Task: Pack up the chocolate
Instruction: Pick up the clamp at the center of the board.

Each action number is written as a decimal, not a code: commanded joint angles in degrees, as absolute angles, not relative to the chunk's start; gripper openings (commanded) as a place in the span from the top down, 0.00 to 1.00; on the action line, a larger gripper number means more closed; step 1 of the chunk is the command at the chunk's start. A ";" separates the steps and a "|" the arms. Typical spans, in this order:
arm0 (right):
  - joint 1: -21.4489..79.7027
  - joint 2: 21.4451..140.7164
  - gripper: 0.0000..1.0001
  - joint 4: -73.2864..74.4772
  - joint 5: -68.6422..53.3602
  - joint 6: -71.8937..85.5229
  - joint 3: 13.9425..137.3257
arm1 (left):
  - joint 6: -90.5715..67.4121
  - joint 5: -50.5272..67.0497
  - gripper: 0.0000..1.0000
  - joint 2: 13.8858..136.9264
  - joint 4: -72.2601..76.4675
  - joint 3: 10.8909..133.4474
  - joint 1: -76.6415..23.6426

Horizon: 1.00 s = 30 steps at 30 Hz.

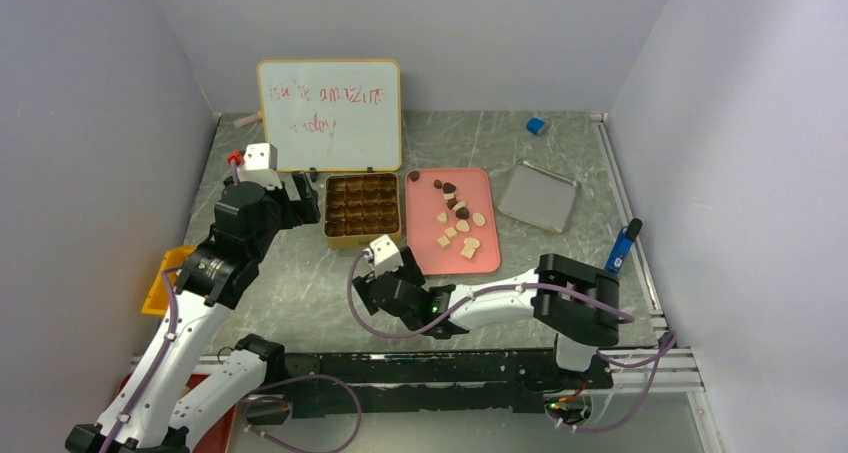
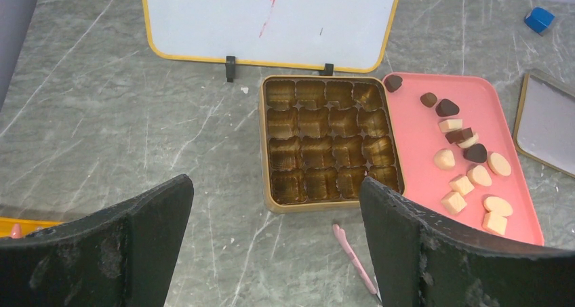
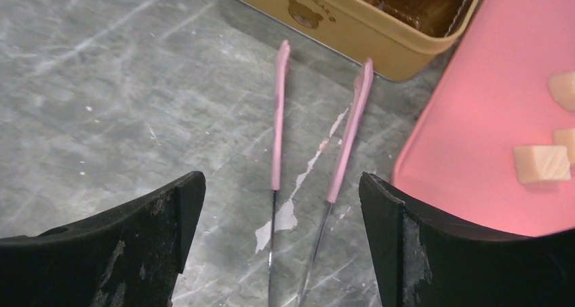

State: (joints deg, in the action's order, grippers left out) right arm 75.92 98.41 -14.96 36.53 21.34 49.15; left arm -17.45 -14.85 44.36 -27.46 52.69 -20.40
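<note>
1. Zero pcs packed. The gold metal tin w/ brown sectioned insert [image 2: 319, 206] sits on the grey marbled desk [image 2: 102, 117], and all 16 cells (4 x 4) look empty in the left wrist view.
2. All the small dark-brown and pale-tan chocolate pcs [image 2: 447, 108] lie loose on the flat pink plastic tray [image 2: 420, 178], just beside the tin on its right. One dark pc sits at the tray's far-left corner, nearest the tin.
3. Tray count, approx.: 5 dark, 5 pale rounded, 4 pale blocky chunks. A few touch or overlap mid-tray, so it may be off by one.
4. 1 pair of pink-tipped metal tweezers [image 3: 276, 131] lies on the desk just in front of the tin, tips toward it.
5. Right fingers [image 3: 163, 232]: wide apart, low over the desk, one each side of the tweezers, not closed on them, holding nothing.
6. Left fingers [image 2: 156, 226]: wide apart, empty, hanging above the desk w/ the tin ahead.
7. Also: 1 grey metal lid [image 1: 538, 196] right of the tray and apart from it; 1 yellow-framed whiteboard [image 1: 330, 113] behind the tin; 1 small blue block [image 1: 537, 126] at the far back.
8. Judgement: task is at its very start. Left to do: prob. grip the tweezers, then move every pc from tray to a cell. Lid maybe goes on last.
</note>
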 commanded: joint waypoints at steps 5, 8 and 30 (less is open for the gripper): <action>75.25 102.99 0.09 -12.92 40.70 24.44 52.32 | -17.68 -14.78 0.03 44.32 -26.41 52.81 -20.42; 74.70 103.37 0.09 -13.69 39.90 24.82 51.93 | -17.68 -14.76 0.03 44.30 -26.28 52.76 -20.40; 72.86 104.79 0.17 -17.03 33.18 29.42 49.09 | -17.60 -14.42 0.03 44.82 -25.60 52.07 -20.46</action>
